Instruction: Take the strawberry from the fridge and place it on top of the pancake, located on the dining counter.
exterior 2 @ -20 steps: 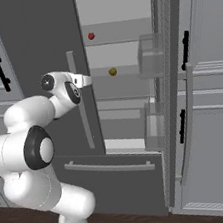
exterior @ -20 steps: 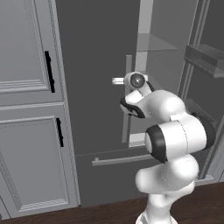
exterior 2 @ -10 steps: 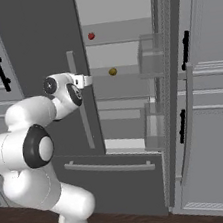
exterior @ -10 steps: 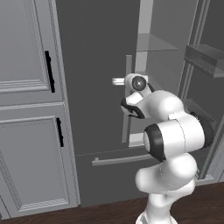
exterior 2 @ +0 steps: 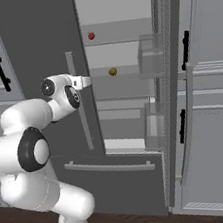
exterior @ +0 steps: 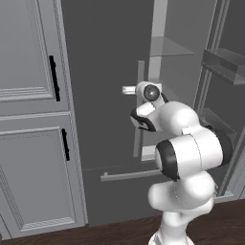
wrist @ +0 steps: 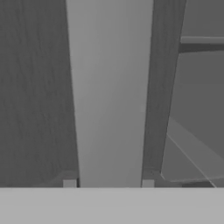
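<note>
Two light-grey finger tips (wrist: 70,183) of my gripper (wrist: 108,184) clamp the fridge's long light-grey vertical handle (wrist: 109,96), presumably for swinging its door; the tiny red strawberry (exterior 2: 91,35) sits upper centre, on a pale inner shelf.

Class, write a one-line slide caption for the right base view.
Gripper at the fridge door handle; strawberry waits on a shelf inside.

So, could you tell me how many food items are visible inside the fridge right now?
2: the strawberry on the upper shelf and a small yellow-brown ball on the shelf below it. The left door may hide others.
</note>
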Robot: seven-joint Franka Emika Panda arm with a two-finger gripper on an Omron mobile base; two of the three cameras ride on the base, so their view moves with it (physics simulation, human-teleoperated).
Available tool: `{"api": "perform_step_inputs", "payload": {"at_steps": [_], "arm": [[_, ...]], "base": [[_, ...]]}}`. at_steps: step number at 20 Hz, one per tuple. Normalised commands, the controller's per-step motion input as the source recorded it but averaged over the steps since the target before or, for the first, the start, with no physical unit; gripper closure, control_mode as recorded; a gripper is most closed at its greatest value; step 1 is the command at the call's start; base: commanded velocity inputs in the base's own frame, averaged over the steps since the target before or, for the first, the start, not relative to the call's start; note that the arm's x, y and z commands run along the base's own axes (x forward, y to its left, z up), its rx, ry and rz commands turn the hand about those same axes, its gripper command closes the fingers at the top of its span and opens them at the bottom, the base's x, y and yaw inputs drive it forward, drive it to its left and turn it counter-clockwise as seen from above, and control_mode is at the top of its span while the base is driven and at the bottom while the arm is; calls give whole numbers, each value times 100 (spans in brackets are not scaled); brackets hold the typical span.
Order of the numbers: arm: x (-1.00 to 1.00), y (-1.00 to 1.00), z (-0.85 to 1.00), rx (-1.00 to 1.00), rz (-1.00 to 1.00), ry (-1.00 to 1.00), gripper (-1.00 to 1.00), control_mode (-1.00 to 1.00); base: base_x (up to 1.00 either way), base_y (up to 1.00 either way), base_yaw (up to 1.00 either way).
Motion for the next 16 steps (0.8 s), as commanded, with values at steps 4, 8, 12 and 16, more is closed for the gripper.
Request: {"api": "perform_step_inputs", "payload": {"at_steps": [4,8,12,16], "arm": [[-70,0,0,0,-1,0,100,-100],[-76,13,0,0,-3,0,100,-100],[-86,27,0,0,-6,0,100,-100],[-84,36,1,0,-11,0,100,-100]], "base": [[0,0,0],[0,0,0],[0,0,0],[0,0,0]]}}
